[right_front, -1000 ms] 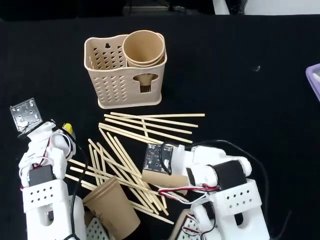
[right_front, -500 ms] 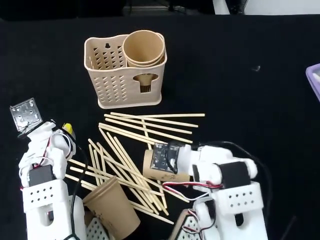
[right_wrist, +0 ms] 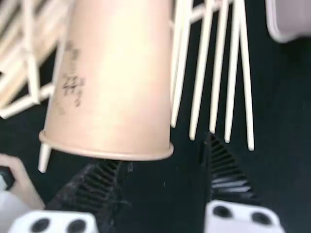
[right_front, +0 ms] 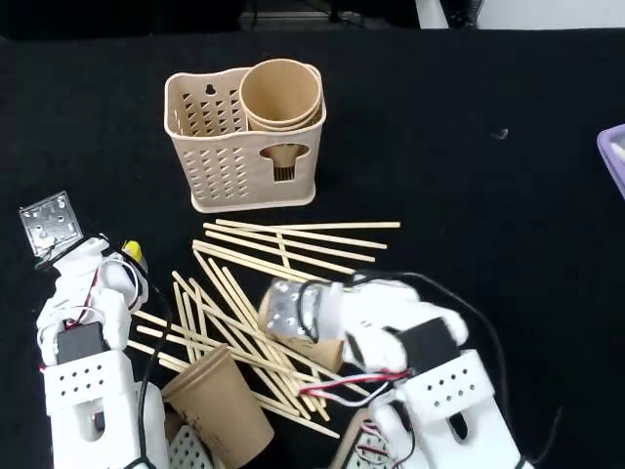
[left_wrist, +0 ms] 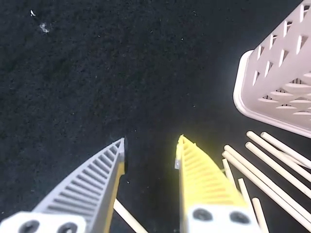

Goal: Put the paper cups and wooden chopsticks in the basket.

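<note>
— Paper cup (right_wrist: 116, 82) is what we have before us. It lies on its side across the wooden chopsticks (right_front: 293, 239), with its rim right at the mouth of the right gripper (right_wrist: 165, 155). The fingers are spread wide and clamp nothing. The rim looks off-centre to us, over one finger rather than squarely between the two.

— So we are at the grasp. How do we do it well?

— We would first shift sideways until the cup sits between the fingers. Then we go in a little further, so the pads bear on the wall behind the rolled rim and not on the lip alone. We close gently, since thin paper will likely buckle or squirt out under a hard squeeze.

— And the sticks underneath?

— We lift straight up first, so none get dragged along. Then we carry the cup to the basket (right_front: 229, 171), turn it mouth-up and nest it in the stacked cups (right_front: 280, 93) in the compartment on our right.

— What of our other arm?

— The left gripper (left_wrist: 150, 145) hangs over the black cloth (right_front: 469, 195) beside the pile, fingers parted, holding nothing. A second cup (right_front: 217, 408) lies on its side by that arm's base, and we would take it afterwards.
</note>
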Available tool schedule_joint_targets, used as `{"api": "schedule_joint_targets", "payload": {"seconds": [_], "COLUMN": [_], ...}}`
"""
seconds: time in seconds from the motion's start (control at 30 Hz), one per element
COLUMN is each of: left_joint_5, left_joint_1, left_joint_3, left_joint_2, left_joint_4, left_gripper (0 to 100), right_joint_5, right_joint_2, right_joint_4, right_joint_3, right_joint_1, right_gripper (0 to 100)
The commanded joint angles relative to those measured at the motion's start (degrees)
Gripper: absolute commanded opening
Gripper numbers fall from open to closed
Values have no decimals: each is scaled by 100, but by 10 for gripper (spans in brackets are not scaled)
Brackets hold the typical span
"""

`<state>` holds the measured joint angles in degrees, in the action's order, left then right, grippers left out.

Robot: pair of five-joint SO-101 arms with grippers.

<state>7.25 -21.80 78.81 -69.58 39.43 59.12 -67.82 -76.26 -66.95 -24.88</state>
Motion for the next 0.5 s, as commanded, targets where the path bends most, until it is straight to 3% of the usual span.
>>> {"api": "schedule_joint_targets", "payload": {"seconds": [0.0, 0.2, 0.37, 0.47], "left_joint_5": [0, 0, 0, 0], "left_joint_1": [-57, -57, -57, -57], "left_joint_3": [-75, -75, -75, -75], "left_joint_2": [-97, -97, -97, -97], "left_joint_4": [-97, -97, -97, -97], "left_gripper": [173, 173, 173, 173], "right_joint_5": [-255, -624, -1152, -1565], "right_joint_2": [-40, -40, -75, -75], "right_joint_4": [114, 404, 1090, 651], "right_joint_3": [57, 22, 127, 804], "right_joint_1": [-580, -1055, -1002, -765], "right_gripper": [227, 217, 7, 9]}}
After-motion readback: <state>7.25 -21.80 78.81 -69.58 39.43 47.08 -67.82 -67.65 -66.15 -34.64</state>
